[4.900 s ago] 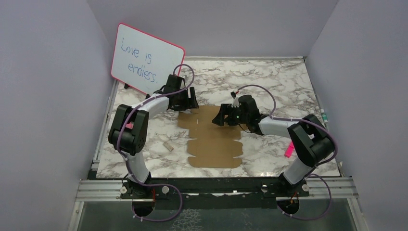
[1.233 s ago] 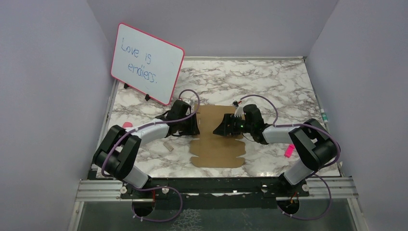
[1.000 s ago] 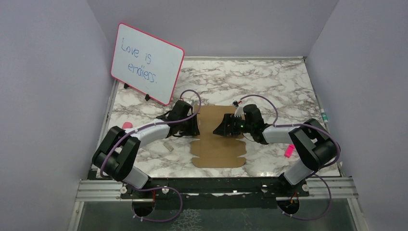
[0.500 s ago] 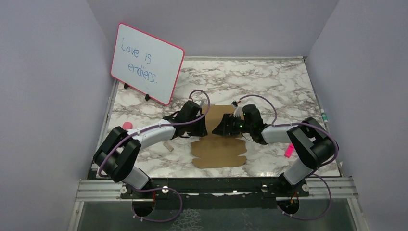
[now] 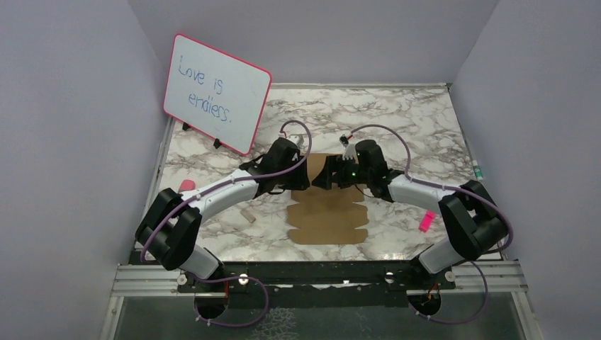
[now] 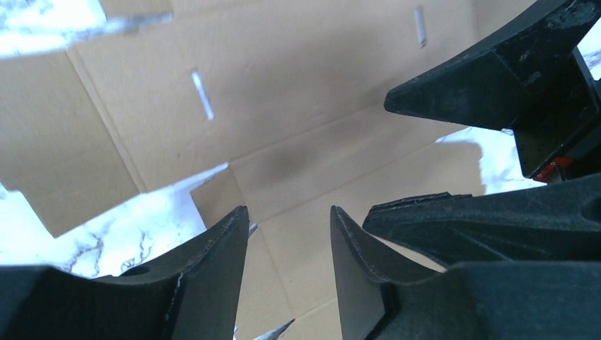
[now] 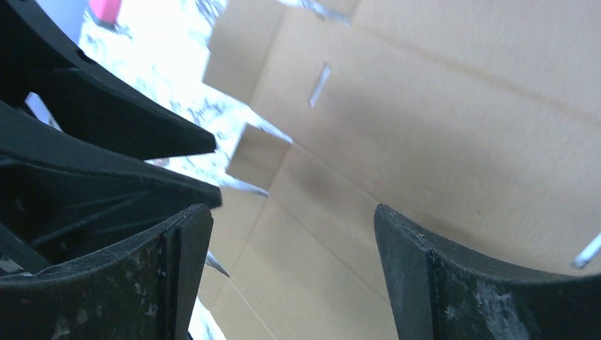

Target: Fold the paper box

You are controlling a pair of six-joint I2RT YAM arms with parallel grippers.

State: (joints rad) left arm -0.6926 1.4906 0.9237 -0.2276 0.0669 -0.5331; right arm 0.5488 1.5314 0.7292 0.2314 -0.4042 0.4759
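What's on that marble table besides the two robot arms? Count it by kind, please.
Flat paper box: 1
Whiteboard: 1
Small pink pieces: 2
Small tan scrap: 1
Small teal item, right edge: 1
Total: 6

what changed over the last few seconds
The left gripper swung right, in over the paper box, close to the right gripper above its far half. The box slid slightly right. Nothing is gripped. The whiteboard stayed put.
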